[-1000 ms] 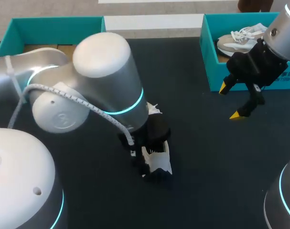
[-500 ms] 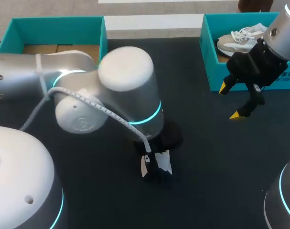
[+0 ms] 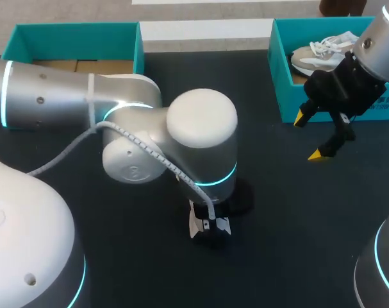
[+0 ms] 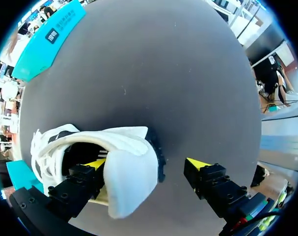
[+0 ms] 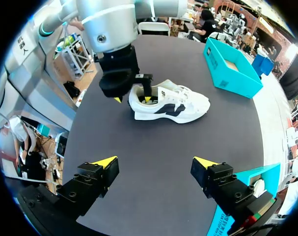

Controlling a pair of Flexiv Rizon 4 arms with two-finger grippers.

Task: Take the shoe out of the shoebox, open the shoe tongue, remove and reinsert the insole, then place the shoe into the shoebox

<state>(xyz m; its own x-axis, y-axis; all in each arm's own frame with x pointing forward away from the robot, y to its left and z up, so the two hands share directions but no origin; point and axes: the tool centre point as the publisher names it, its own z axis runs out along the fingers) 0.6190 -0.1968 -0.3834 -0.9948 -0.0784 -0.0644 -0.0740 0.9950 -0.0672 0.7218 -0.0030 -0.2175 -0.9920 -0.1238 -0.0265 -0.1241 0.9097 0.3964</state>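
A white shoe (image 5: 171, 103) with dark side marks lies on the black table (image 5: 153, 142). In the head view only its heel (image 3: 210, 226) shows under my left arm. My left gripper (image 4: 148, 164) stands open at the heel: one fingertip (image 4: 97, 163) is inside the shoe's mouth, the other (image 4: 198, 164) is outside, clear of the heel (image 4: 131, 177). The right wrist view shows that left gripper (image 5: 132, 99) astride the heel. My right gripper (image 3: 308, 136) hangs open and empty in front of the teal shoebox (image 3: 281, 77), well away from the shoe; its own view has the right gripper (image 5: 156, 162) over bare table.
The teal shoebox at the back right holds a second pale shoe (image 3: 322, 54). Another teal box (image 3: 72, 38) with a cardboard floor stands at the back left. My left arm's bulky elbow (image 3: 200, 138) covers the table's middle.
My left arm has swung to the right over the shoe, hiding more of it. The right arm and gripper have stayed where they were.
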